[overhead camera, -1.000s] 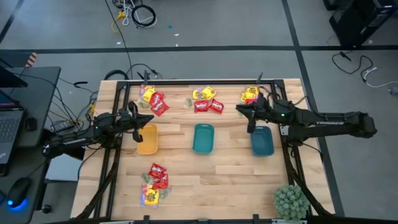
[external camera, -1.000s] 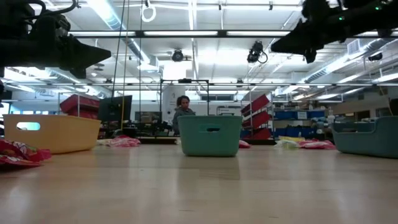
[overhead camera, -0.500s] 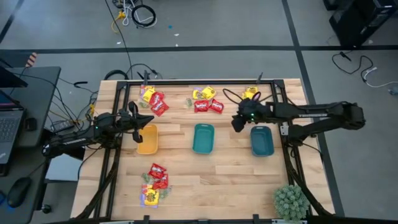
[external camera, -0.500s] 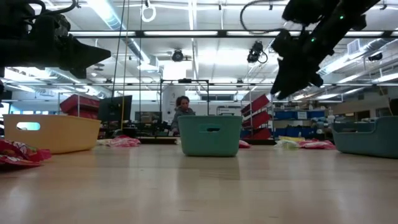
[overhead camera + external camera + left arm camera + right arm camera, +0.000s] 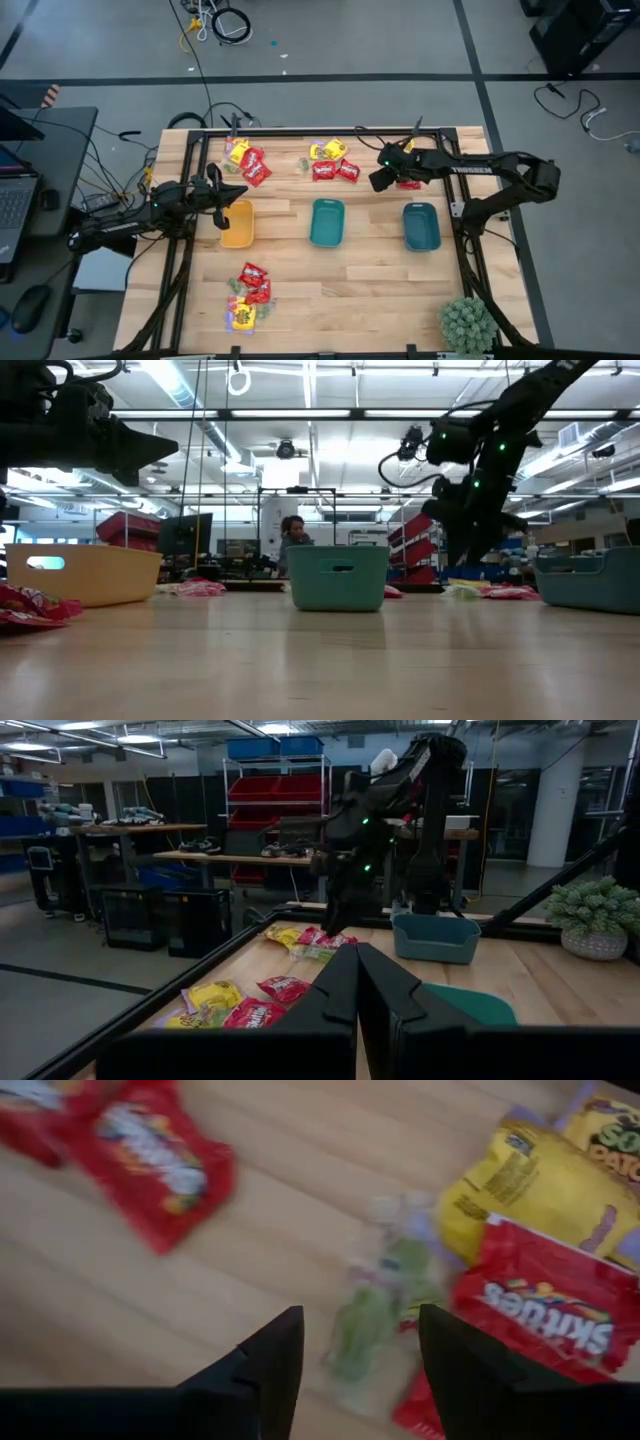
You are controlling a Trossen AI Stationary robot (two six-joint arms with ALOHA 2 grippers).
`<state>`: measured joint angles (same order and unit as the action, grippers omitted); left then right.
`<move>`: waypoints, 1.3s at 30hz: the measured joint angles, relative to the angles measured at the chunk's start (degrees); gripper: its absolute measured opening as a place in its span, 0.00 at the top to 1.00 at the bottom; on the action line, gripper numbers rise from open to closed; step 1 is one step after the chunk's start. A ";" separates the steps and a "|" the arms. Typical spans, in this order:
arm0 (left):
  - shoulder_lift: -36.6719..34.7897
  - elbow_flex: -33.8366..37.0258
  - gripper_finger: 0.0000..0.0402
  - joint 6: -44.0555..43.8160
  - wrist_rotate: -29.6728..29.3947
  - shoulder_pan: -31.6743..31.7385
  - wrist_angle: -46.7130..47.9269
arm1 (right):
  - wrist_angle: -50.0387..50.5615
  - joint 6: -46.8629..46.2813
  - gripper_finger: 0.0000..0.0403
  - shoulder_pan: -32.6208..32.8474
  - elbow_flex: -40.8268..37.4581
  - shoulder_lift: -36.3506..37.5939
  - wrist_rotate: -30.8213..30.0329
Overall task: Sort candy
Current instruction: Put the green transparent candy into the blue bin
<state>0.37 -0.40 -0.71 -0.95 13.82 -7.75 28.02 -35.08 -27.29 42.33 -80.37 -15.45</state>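
Note:
Candy packets lie in piles on the wooden table: far left (image 5: 247,160), far middle (image 5: 330,160), far right (image 5: 402,152) and near left (image 5: 248,295). My right gripper (image 5: 377,182) is tipped downward over the table beside the far right pile. It is open, and in the right wrist view (image 5: 360,1370) a pale green packet (image 5: 375,1320) lies flat on the wood just ahead of its fingertips, untouched. A red packet (image 5: 530,1305) and a yellow one (image 5: 540,1180) lie next to it. My left gripper (image 5: 222,193) is shut and empty above the yellow-orange tray (image 5: 237,222).
A teal tray (image 5: 327,221) stands mid-table and a blue-teal tray (image 5: 421,226) to its right. A spiky green plant (image 5: 467,322) sits at the near right corner. Black frame rails run along the table's edges. A person shows in the room behind the table (image 5: 293,540).
My right gripper has left the spot above the blue-teal tray's far end, gone toward the table's far edge and a little left, tipped from level to pointing down, and dropped toward the far right candy pile. My left arm has kept still.

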 joint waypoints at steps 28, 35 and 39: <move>-0.01 0.00 0.99 0.42 -1.99 0.00 -0.01 | -0.52 4.20 0.98 -2.24 2.75 -7.60 5.22; 0.00 -0.02 0.99 0.43 -1.99 0.00 0.00 | 15.90 1.78 0.98 1.95 14.32 -6.26 6.14; 0.01 0.00 0.99 0.46 -2.32 0.00 0.00 | 28.07 -4.55 0.99 6.88 20.38 -5.15 6.64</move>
<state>0.38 -0.40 -0.25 -3.27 13.82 -7.75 56.10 -39.62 -20.42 62.71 -85.53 -8.81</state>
